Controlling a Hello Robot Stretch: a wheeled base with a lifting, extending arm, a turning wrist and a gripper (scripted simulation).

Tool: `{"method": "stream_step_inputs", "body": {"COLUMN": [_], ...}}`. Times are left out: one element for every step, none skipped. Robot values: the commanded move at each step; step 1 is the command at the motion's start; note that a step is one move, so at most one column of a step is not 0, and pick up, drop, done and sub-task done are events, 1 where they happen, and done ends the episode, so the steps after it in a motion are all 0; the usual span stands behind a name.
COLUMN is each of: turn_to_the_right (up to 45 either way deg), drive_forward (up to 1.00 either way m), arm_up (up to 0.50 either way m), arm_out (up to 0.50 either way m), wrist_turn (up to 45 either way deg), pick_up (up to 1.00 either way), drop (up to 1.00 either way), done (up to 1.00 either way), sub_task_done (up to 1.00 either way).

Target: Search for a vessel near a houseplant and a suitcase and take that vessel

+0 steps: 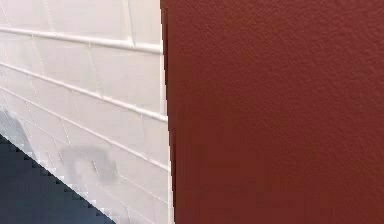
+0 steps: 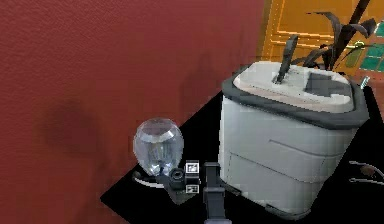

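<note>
A round clear glass vessel [image 2: 158,146] stands on a black tabletop [image 2: 200,120] in the arm side view. Right beside it stands a pale grey hard-shell suitcase [image 2: 285,135] with a dark handle on top. Dark leaves of a houseplant [image 2: 345,32] rise behind the suitcase at the top right. The arm comes up from the bottom edge, and my gripper [image 2: 168,180] sits at the foot of the glass vessel, with the two white marker squares on the gripper itself. I cannot tell whether it holds anything.
A dark red wall [image 2: 90,70] runs along behind the table, with an orange panelled door [image 2: 300,25] at the top right. In the forward view a red wall [image 1: 280,110] stands close ahead, next to a white tiled wall [image 1: 80,90] and dark floor [image 1: 25,190].
</note>
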Motion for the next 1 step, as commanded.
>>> {"method": "stream_step_inputs", "body": {"turn_to_the_right": [0.0], "drive_forward": [0.0], "arm_up": [0.0], "arm_out": [0.0], "wrist_turn": [0.0], "pick_up": [1.0], "drop": [0.0], "done": [0.0], "sub_task_done": [0.0]}}
